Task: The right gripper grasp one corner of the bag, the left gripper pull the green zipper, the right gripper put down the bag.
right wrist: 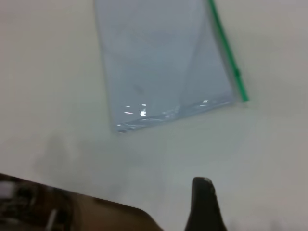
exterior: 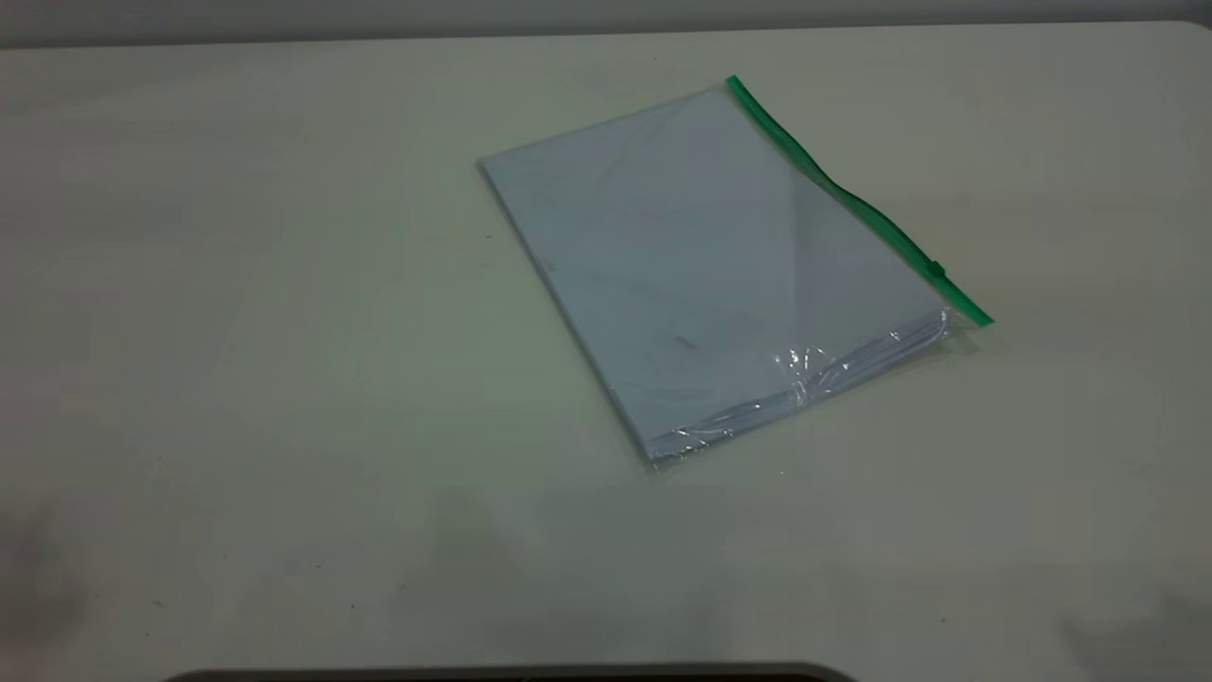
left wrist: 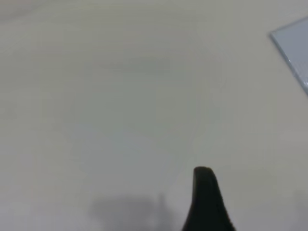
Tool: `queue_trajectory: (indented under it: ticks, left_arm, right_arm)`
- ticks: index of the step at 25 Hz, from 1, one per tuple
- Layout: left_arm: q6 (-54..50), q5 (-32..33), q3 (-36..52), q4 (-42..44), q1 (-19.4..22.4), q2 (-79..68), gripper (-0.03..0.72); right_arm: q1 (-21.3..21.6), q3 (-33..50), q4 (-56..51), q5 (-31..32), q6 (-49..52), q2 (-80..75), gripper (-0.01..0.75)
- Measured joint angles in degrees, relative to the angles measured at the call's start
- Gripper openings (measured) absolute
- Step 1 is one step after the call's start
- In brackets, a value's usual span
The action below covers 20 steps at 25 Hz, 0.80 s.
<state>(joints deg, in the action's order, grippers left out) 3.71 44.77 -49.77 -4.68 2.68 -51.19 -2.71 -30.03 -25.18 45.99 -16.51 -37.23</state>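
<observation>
Bag (exterior: 701,275), flat shiny clear plastic rectangle, green zipper (exterior: 852,199) edge, matte table (exterior: 237,332), jaws' state unclear

The pale, off-white worktop (exterior: 284,332) carries a single thing: the bag (exterior: 701,275), a clear pouch with white sheets inside, lying flat and turned at an angle to the worktop's edges. The green zipper (exterior: 852,199) runs along the bag's right-hand edge, its small slider (exterior: 935,269) sitting near the closer corner (exterior: 980,320). Crinkled, shiny plastic shows along the bag's near short edge.
</observation>
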Motion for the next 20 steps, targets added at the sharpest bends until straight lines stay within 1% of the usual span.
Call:
queue_trajectory:
  ticks: [3, 6, 9, 12, 14, 16, 20]
  left_arm:
    - [1.5, -3.7, -3.2, -1.5, 0.0, -8.0, 0.587]
    - [5.5, -8.7, -5.3, -5.6, 0.0, -15.2, 0.587]
    - [11.5, -14.7, -5.8, -10.9, 0.0, -21.7, 0.587]
    - [19.8, -18.7, -5.9, -18.1, 0.0, -27.3, 0.587]
    - [26.4, -20.2, -6.4, -23.3, 0.0, -30.8, 0.587]
    - [34.1, -20.2, -7.4, -29.3, -0.2, -33.8, 0.587]
    - [47.1, -19.7, -9.7, -39.3, -2.5, -40.1, 0.587]
  right_arm:
    - [0.0, 0.0, -6.2, -3.7, -6.1, -8.3, 0.578]
    - [0.0, 0.0, -13.5, -7.1, -13.4, -16.5, 0.578]
    - [0.0, 0.0, -21.5, -9.8, -21.4, -24.5, 0.578]
    - [0.0, 0.0, -29.8, -11.5, -31.4, -32.8, 0.578]
    - [0.0, 0.0, -36.2, -12.0, -38.9, -37.9, 0.578]
    - [0.0, -0.2, -42.7, -12.3, -45.7, -43.5, 0.578]
    - [0.0, -0.5, -57.6, -12.1, -59.8, -53.4, 0.578]
